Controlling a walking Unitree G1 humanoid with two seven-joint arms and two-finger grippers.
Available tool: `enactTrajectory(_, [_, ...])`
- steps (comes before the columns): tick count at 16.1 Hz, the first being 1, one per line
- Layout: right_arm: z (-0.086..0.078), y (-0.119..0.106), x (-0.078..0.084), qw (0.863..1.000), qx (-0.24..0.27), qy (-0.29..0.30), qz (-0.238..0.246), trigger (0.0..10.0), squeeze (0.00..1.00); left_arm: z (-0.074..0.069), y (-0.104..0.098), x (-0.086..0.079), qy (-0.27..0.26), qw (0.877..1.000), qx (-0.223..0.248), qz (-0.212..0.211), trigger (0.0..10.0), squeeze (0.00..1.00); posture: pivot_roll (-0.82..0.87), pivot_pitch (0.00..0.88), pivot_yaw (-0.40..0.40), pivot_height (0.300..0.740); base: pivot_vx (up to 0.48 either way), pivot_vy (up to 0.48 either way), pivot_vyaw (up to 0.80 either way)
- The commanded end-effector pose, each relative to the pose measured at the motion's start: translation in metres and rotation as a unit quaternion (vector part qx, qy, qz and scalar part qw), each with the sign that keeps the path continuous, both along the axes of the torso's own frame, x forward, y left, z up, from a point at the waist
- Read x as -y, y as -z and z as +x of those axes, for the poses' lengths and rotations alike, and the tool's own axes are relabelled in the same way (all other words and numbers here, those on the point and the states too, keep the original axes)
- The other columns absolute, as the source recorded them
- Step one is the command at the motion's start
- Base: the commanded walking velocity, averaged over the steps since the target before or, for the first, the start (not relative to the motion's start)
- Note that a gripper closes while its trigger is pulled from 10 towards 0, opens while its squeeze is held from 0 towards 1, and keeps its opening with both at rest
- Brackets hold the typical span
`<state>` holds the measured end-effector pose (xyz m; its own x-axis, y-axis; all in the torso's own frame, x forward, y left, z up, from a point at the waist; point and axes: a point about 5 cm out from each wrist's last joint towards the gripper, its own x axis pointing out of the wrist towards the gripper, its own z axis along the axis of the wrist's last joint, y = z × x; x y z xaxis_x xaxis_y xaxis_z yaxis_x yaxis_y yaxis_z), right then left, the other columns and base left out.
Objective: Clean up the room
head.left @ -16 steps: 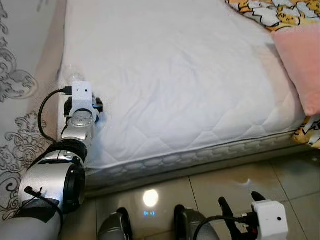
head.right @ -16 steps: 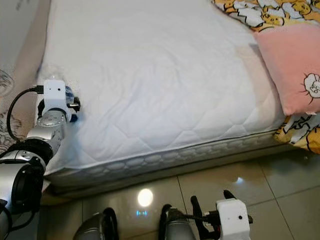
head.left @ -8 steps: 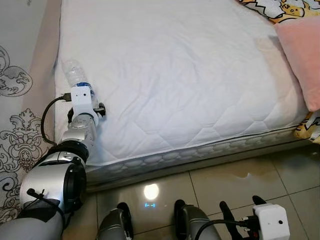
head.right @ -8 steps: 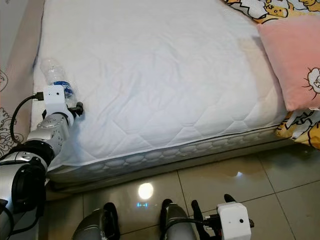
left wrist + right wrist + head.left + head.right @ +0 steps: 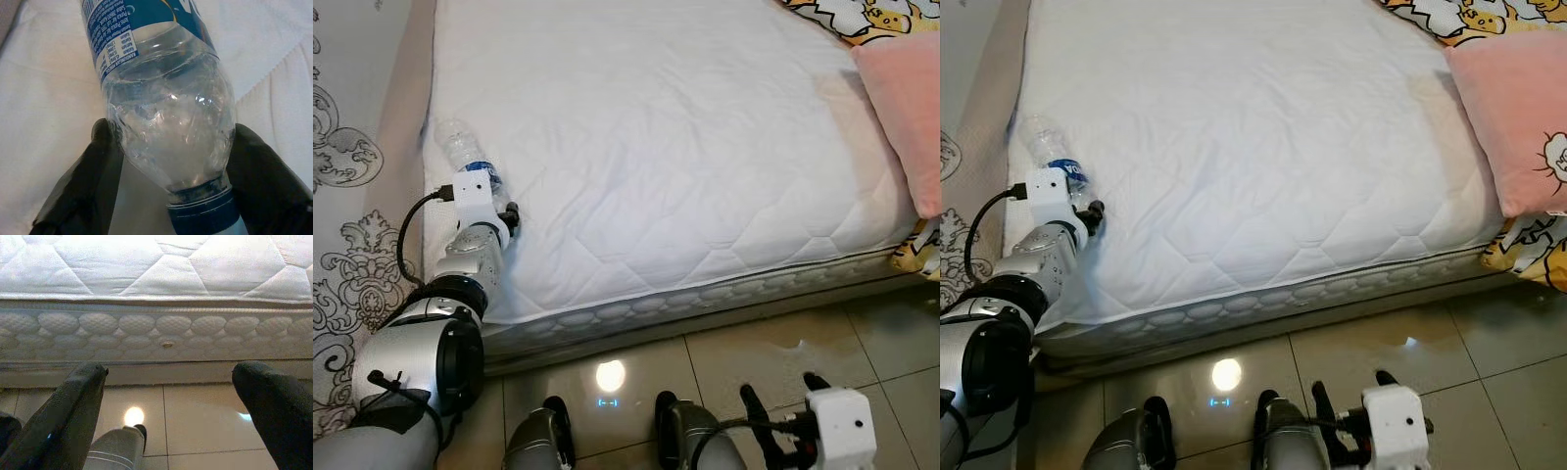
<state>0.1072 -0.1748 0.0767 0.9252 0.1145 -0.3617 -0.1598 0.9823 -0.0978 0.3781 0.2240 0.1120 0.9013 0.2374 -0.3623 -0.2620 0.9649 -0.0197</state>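
Bottle (image 5: 458, 147) lies on its side at the bed's (image 5: 636, 127) left edge, near the front left corner, cap end toward the robot. Left gripper (image 5: 168, 156) is at the bottle's neck end, fingers (image 5: 105, 156) on either side of the crumpled shoulder, touching it but not clearly clenched; looks like a grasp being set, bottle not yet lifted off the bed. Pink pillow (image 5: 1513, 117) sits at the bed's right edge. Right gripper (image 5: 168, 382) is held above bed height over the floor (image 5: 195, 421) in front of the bed, fingers spread, empty. Judgement: cleanup is early; pickup and disposal remain.
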Motion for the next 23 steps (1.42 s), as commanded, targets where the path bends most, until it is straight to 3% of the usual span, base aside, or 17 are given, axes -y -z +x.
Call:
enactTrajectory(1, [-0.005, 0.006, 0.004, 1.000, -0.022, 0.003, -0.002, 10.0, 0.00, -0.004, 0.010, 0.003, 0.003, 0.999, -0.019, -0.027, 0.0, 0.00, -0.39, 0.280, -0.027, 0.740, 0.000, 0.000, 0.00])
enactTrajectory(3, [-0.003, 0.007, 0.003, 1.000, -0.023, -0.001, -0.003, 10.0, 0.00, -0.003, 0.008, 0.001, -0.005, 0.999, -0.011, -0.046, 0.0, 0.00, -0.39, 0.274, -0.027, 0.740, 0.000, 0.000, 0.00])
enactTrajectory(6, [0.011, 0.010, 0.002, 1.000, -0.008, -0.001, 0.001, 10.0, 0.00, 0.001, -0.002, 0.002, 0.008, 0.999, 0.010, -0.053, 0.0, 0.00, -0.35, 0.231, -0.013, 0.740, 0.000, 0.000, 0.00])
enactTrajectory(8, [0.031, 0.013, 0.000, 1.000, 0.007, -0.004, 0.010, 10.0, 0.00, 0.005, -0.009, 0.005, 0.019, 0.996, 0.030, -0.079, 0.0, 0.00, -0.31, 0.197, -0.011, 0.740, 0.000, 0.000, 0.00])
enactTrajectory(11, [0.054, 0.019, -0.003, 1.000, 0.021, -0.009, 0.019, 10.0, 0.00, 0.012, -0.026, 0.004, 0.038, 0.995, 0.062, -0.060, 0.0, 0.00, -0.26, 0.137, -0.004, 0.740, 0.000, 0.000, 0.00])
enactTrajectory(15, [0.098, 0.017, -0.009, 0.997, 0.061, -0.019, 0.031, 10.0, 0.00, 0.016, -0.039, 0.005, 0.074, 0.989, 0.110, -0.061, 0.0, 0.00, -0.18, 0.032, 0.009, 0.740, 0.000, 0.000, 0.00])
enactTrajectory(17, [0.116, 0.016, -0.013, 0.996, 0.077, -0.018, 0.040, 10.0, 0.00, 0.017, -0.046, 0.007, 0.099, 0.984, 0.143, -0.038, 0.0, 0.00, -0.13, 0.000, 0.017, 0.740, 0.000, 0.000, 0.00])
enactTrajectory(19, [0.141, 0.009, -0.015, 0.993, 0.106, -0.003, 0.054, 10.0, 0.00, 0.007, -0.046, 0.001, 0.120, 0.973, 0.197, 0.021, 0.0, 0.00, -0.09, 0.000, 0.037, 0.740, 0.000, 0.000, 0.00])
enactTrajectory(21, [0.154, -0.007, -0.004, 0.988, 0.144, 0.020, 0.052, 10.0, 0.00, -0.021, -0.033, -0.013, 0.089, 0.967, 0.233, 0.051, 0.0, 0.00, -0.09, 0.000, 0.039, 0.740, 0.000, 0.000, 0.00])
enactTrajectory(23, [0.158, -0.017, 0.007, 0.983, 0.165, 0.046, 0.067, 10.0, 0.00, -0.051, -0.019, -0.007, 0.118, 0.957, 0.245, 0.102, 0.0, 0.00, -0.08, 0.000, 0.029, 0.740, 0.000, 0.000, 0.00])
